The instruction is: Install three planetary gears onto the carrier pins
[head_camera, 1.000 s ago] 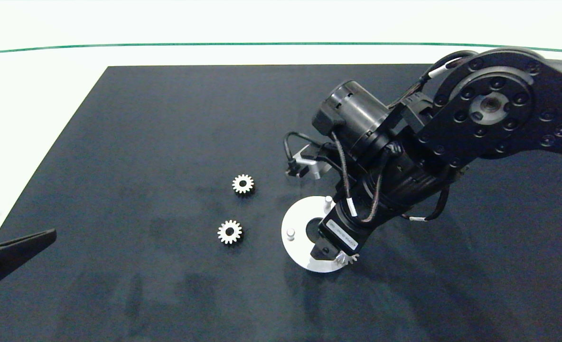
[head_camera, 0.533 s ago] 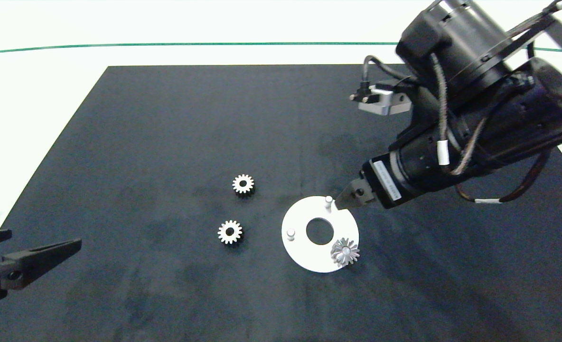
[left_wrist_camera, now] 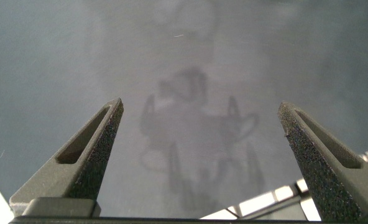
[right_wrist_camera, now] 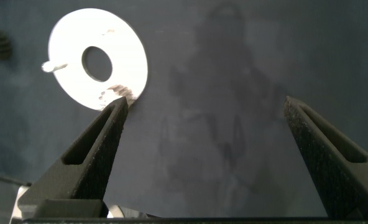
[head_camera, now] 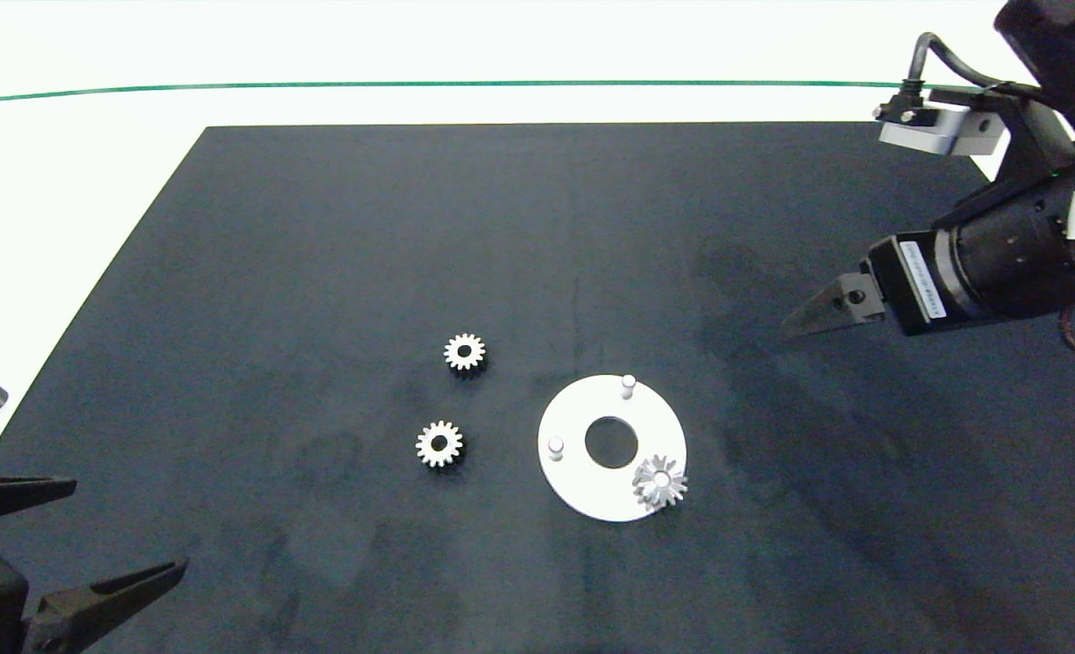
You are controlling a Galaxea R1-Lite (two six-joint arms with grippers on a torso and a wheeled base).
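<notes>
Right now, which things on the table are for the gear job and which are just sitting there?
For the job:
- white disc with two bare carrier pins
- gear on the third pin
- two loose gears on the mat
- right gripper, open, away from the disc
- left gripper, open, at the mat's near left corner

Just there:
- black mat
- green line beyond the mat

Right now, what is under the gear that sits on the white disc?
The gear lies on the white disc, overhanging its rim. Its bore shows something pale; whether that is the third pin cannot be told.
</notes>
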